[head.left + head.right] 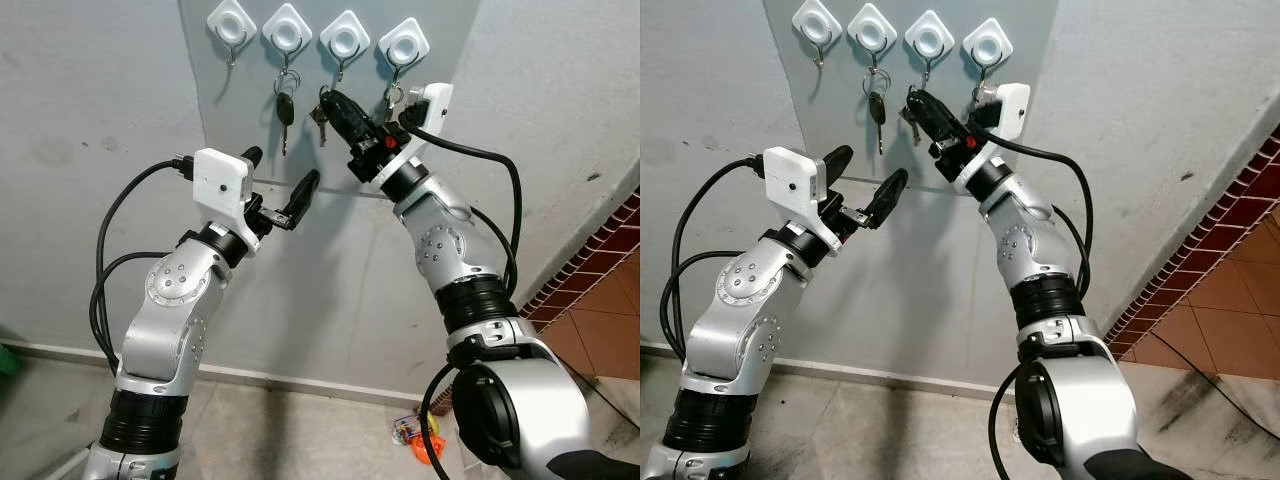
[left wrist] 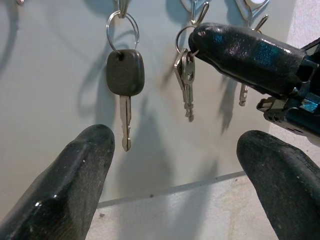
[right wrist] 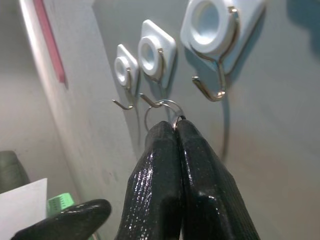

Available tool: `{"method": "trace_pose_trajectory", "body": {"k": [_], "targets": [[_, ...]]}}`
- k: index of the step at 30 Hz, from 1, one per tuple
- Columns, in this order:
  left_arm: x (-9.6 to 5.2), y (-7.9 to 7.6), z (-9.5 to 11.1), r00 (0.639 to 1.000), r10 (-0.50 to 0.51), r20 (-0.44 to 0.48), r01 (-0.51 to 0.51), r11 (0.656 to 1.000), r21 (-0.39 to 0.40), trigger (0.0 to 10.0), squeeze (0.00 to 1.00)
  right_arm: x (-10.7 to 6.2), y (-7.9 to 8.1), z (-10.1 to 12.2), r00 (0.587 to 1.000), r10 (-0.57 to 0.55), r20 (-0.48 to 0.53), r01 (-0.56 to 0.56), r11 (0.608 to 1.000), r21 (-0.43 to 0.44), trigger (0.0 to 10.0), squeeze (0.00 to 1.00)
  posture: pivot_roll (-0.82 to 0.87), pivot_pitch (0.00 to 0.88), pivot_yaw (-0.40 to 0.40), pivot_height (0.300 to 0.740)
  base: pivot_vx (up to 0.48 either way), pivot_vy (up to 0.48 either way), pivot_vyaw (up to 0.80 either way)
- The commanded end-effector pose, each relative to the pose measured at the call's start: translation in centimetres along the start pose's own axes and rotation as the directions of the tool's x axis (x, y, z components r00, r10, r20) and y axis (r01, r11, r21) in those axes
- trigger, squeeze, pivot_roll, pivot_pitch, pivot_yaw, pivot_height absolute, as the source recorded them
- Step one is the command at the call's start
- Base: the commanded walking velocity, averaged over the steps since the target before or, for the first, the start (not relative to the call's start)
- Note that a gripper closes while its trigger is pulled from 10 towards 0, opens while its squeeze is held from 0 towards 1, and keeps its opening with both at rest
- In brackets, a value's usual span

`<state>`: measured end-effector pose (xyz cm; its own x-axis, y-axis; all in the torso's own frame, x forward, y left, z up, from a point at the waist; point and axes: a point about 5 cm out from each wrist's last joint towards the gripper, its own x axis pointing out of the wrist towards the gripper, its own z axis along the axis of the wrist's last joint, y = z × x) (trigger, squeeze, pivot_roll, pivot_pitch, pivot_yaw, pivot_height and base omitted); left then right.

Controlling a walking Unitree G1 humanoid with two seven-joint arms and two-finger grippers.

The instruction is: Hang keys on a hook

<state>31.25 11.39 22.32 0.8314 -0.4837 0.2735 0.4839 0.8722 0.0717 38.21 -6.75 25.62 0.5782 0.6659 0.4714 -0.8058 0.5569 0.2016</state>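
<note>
The right gripper (image 1: 335, 103) jaws pinch tight on the keys (image 2: 185, 80), whose ring is just below the third hook (image 1: 341, 68). They still have to be hung. The left gripper (image 1: 285, 190) waits wide open

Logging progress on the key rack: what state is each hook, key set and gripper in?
First hook: bare.
Black-headed key: hanging from second hook.
Silver key bunch: ring pinched by right gripper just below third hook, not yet hung.
Fourth hook: keys hanging.
Left gripper: open, idle.
</note>
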Motion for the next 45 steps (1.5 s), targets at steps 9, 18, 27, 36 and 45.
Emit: {"method": "trace_pose_trajectory", "body": {"k": [9, 18, 27, 36, 45], "targets": [[0.2, -0.4, 0.6, 1.0, -0.026, 0.016, 0.026, 1.0, 0.011, 10.0, 0.0, 0.5, 0.2, 2.3, 0.994, 0.022, 0.11, -0.026, 0.999, 0.04, 10.0, 0.0, 0.06, 0.072, -0.031, 0.74, 0.0, 0.0, 0.0], [0.2, -0.5, 0.6, 0.999, -0.027, 0.018, 0.027, 1.0, 0.01, 10.0, 0.0, 0.8, 0.2, 3.0, 0.988, 0.017, 0.151, -0.03, 0.996, 0.081, 10.0, 0.0, 0.06, 0.071, -0.031, 0.74, 0.0, 0.0, 0.0], [0.2, -0.5, 0.7, 0.999, -0.026, 0.018, 0.026, 1.0, 0.01, 10.0, 0.0, 0.8, 0.3, 3.1, 0.988, 0.029, 0.153, -0.045, 0.994, 0.098, 10.0, 0.0, 0.06, 0.072, -0.03, 0.74, 0.0, 0.0, 0.0], [0.2, -0.5, 0.6, 0.999, -0.026, 0.018, 0.026, 1.0, 0.007, 10.0, 0.0, 0.5, 0.0, 3.4, 0.977, -0.011, 0.215, -0.041, 0.97, 0.239, 10.0, 0.0, 0.06, 0.068, -0.03, 0.74, 0.0, 0.0, 0.0], [0.2, -0.5, 0.7, 0.999, -0.028, 0.019, 0.028, 1.0, 0.01, 10.0, 0.0, -0.2, -0.1, 3.0, 0.971, -0.034, 0.237, -0.047, 0.943, 0.329, 10.0, 0.0, 0.07, 0.062, -0.028, 0.74, 0.0, 0.0, 0.0]]}}
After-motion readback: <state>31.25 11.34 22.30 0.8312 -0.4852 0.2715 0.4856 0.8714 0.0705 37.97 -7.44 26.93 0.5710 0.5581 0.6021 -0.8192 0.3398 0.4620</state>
